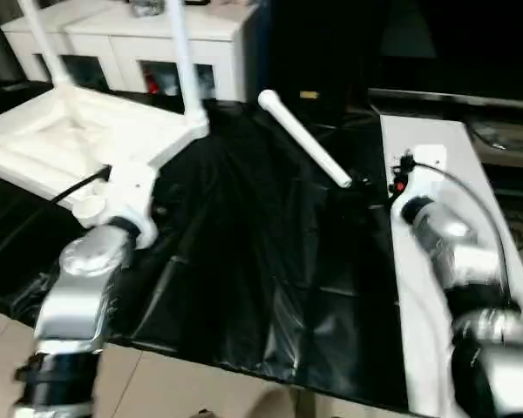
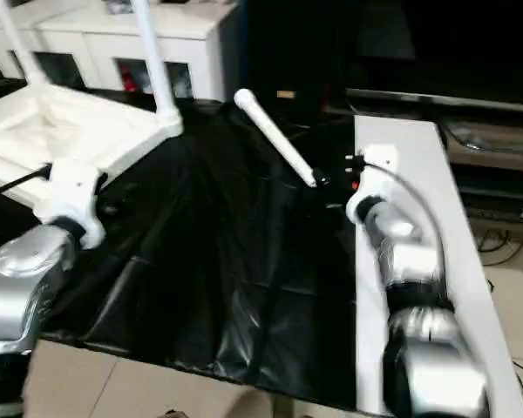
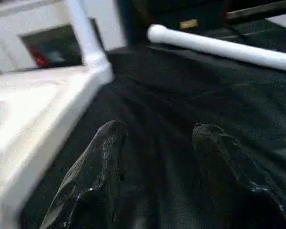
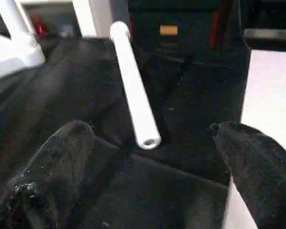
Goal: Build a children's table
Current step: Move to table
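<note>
**Black claws open over a loose white leg**

Black fingers of the right claw (image 4: 150, 157) stand spread wide, holding nothing, with the near open end of a loose white leg (image 4: 132, 86) lying on the sheet between and just beyond them. Behind that claw the silver right forearm (image 1: 449, 239) reaches forward along the white strip (image 2: 436, 200) at the desk's right edge, a black cable arching over its wrist.

The left claw (image 3: 157, 157) is also parted, about halfway, its two fingers (image 3: 97, 162) empty and hovering above the black plastic sheet (image 1: 261, 261) that covers the desk. Its silver forearm (image 1: 87, 279) rises from the lower left, the white wrist housing close to the near edge of the tabletop.

That white tabletop (image 1: 70, 139) lies upside down at the desk's far left, ribbed underside up, with two legs (image 1: 181, 52) standing upright in its corner sockets. The loose leg lies diagonally across the sheet, well apart from the top. A white cabinet (image 1: 139, 39) with glass doors stands behind the desk.
</note>
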